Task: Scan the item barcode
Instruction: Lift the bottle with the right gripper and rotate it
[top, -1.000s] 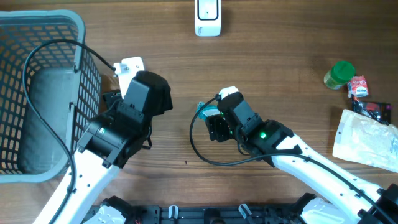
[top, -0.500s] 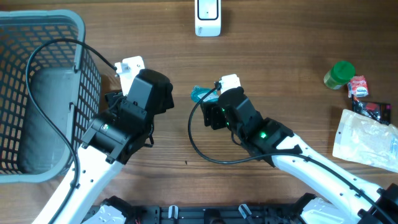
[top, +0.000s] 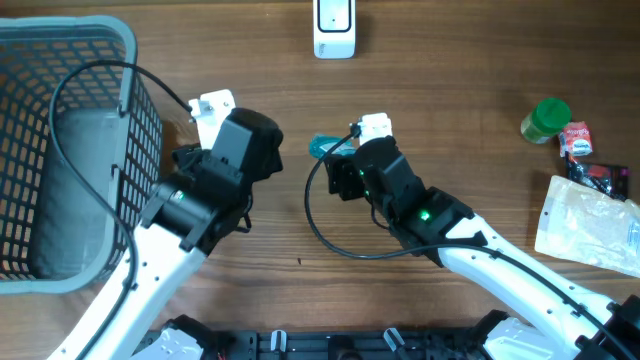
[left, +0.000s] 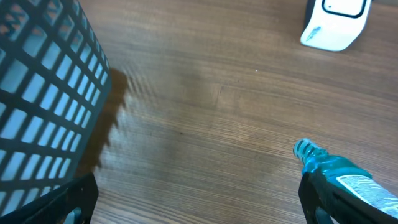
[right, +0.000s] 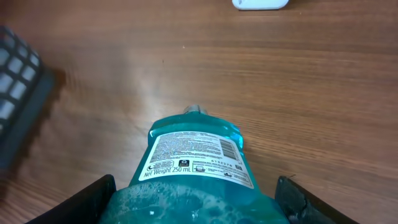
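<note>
The item is a teal liquid bottle (right: 196, 162) with a white printed label, its cap pointing away from the wrist. My right gripper (right: 196, 202) is shut on its wide body, one finger on each side. From overhead the bottle (top: 323, 147) pokes out left of the right gripper (top: 342, 170), below the white scanner (top: 334, 28). My left gripper (left: 199, 208) is open over bare wood with nothing between its fingers. Beside its right finger the bottle (left: 348, 180) shows. A barcode shows on the bottle's label.
A grey mesh basket (top: 60, 150) fills the left side, close to the left arm. At the right edge lie a green jar (top: 547, 118), a red packet (top: 577, 138), a dark packet (top: 600, 178) and a white bag (top: 590, 225).
My right gripper has carried the bottle up the table, toward the scanner. The left arm has hardly moved, still open.
</note>
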